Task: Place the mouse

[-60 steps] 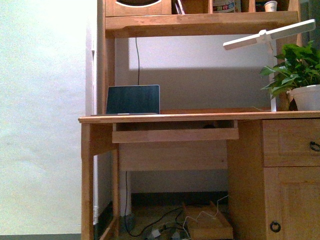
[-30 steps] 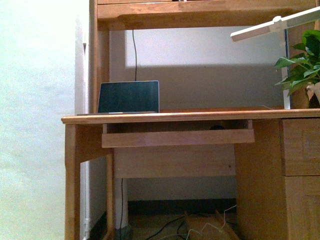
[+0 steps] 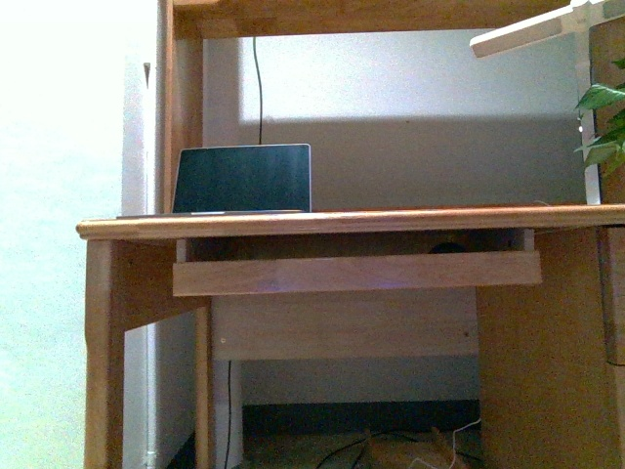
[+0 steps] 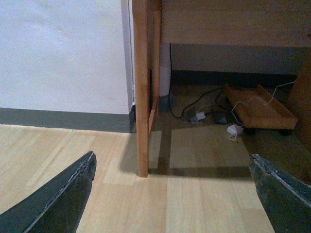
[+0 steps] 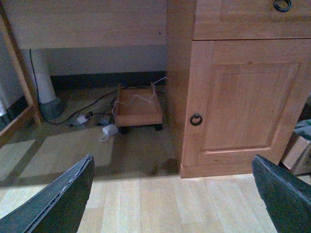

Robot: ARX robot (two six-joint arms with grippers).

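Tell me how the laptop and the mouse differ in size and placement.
The laptop is far bigger than the mouse. The laptop stands open on the desktop; the mouse sits lower, in the pull-out tray, further right, mostly hidden behind its front board. Both look dark.

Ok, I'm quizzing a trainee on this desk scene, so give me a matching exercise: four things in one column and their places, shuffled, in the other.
Things:
1. laptop
2. mouse
3. white lamp
4. wheeled wooden stand

Places:
A. on the floor, below the desktop
B. on the desktop, towards its left end
C. on the pull-out tray, just showing over its front board
D. above the desktop, on the right

Pairs: 1-B, 2-C, 3-D, 4-A
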